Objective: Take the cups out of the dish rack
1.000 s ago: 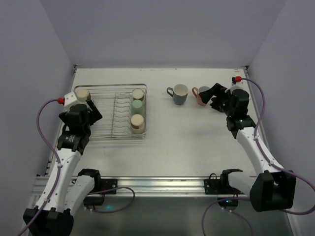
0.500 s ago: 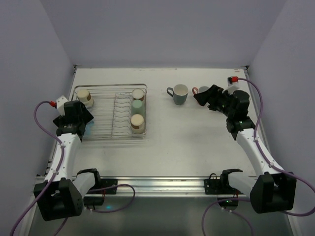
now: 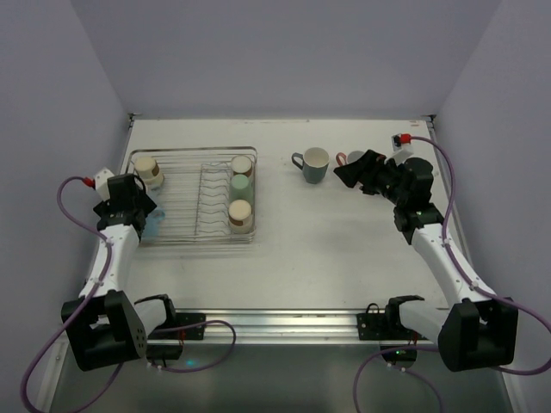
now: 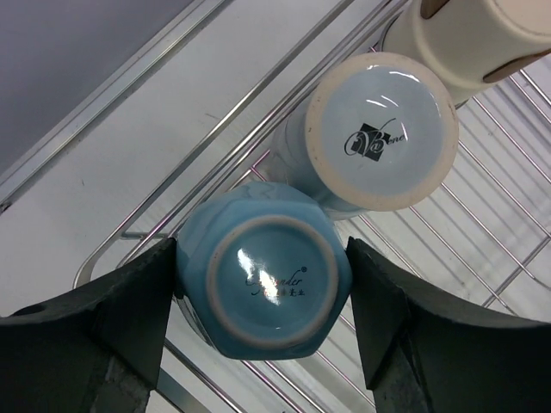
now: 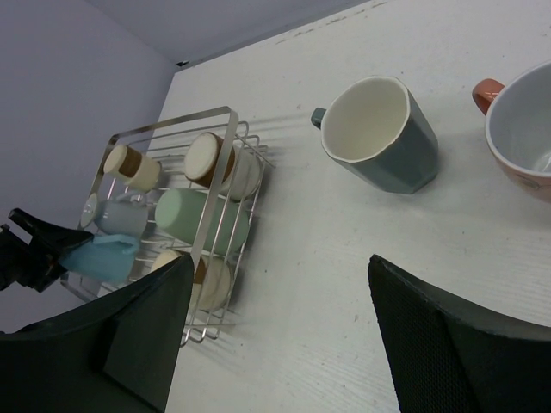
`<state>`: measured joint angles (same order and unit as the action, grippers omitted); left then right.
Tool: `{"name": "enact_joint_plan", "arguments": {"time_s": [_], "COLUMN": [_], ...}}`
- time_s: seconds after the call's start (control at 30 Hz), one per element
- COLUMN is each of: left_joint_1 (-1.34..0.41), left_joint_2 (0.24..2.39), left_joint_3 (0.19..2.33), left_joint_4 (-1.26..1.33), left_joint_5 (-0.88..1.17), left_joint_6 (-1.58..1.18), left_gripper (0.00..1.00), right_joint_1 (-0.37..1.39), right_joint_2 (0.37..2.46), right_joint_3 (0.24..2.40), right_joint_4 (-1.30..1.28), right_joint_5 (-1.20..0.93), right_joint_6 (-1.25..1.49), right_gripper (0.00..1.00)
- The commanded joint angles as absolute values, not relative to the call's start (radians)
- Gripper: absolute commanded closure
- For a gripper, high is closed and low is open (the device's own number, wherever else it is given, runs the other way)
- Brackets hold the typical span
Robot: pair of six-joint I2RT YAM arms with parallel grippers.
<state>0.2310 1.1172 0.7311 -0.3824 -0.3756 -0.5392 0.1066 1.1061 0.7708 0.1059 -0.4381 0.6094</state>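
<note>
The silver wire dish rack [image 3: 191, 150] stands on the left of the table. In the left wrist view a light blue cup [image 4: 267, 275] sits bottom-up at the rack's near left corner, and my left gripper [image 4: 263, 297] is closing around it, one finger on each side. A paler blue cup [image 4: 379, 129] and a beige tumbler [image 4: 473, 34] lie just beyond it. Along the rack's right side lie a pale green tumbler [image 3: 240, 187] and two beige ones [image 3: 240, 215]. My right gripper [image 3: 349, 170] hangs open and holds nothing, beside the grey-teal mug [image 3: 312, 163] and partly hiding the salmon pink mug [image 5: 525, 138].
The rack's upright plate-slot wires [image 3: 211, 198] run down its middle. The table's left edge rail [image 4: 112, 95] lies close beside the left gripper. Purple walls close in the table at the back and on both sides.
My left arm has drawn back from the beige tumbler to the rack's near left corner, and its gripper is closing around the light blue cup. The right gripper has shifted slightly left.
</note>
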Motion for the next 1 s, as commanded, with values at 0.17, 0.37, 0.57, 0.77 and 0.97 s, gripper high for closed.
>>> {"name": "enact_joint_plan", "arguments": {"time_s": [0.17, 0.37, 0.57, 0.77, 0.97], "left_joint_1": [0.242, 0.242, 0.239, 0.236, 0.186], "left_joint_2": [1.048, 0.896, 0.781, 0.736, 0.689], "left_joint_3": [0.71, 0.733, 0.779, 0.781, 0.706], "left_joint_4": [-0.347, -0.394, -0.414, -0.307, -0.039], "left_joint_5": [-0.278, -0.114, 0.008, 0.274, 0.59], "left_joint_6": [-0.548, -0.517, -0.532, -0.618, -0.857], "left_gripper": [0.91, 1.0, 1.0, 1.0, 1.0], "right_joint_1": [0.115, 0.152, 0.265, 0.461, 0.673], "right_joint_2": [1.101, 1.077, 1.051, 1.06, 1.132], "right_joint_3": [0.798, 0.798, 0.79, 0.778, 0.772], "right_joint_4": [0.14, 0.152, 0.219, 0.388, 0.574], "right_joint_5": [-0.469, -0.498, -0.52, -0.508, -0.404], "right_joint_6": [0.609, 0.637, 0.707, 0.811, 0.856], "right_gripper": [0.16, 0.13, 0.01, 0.01, 0.03]}}
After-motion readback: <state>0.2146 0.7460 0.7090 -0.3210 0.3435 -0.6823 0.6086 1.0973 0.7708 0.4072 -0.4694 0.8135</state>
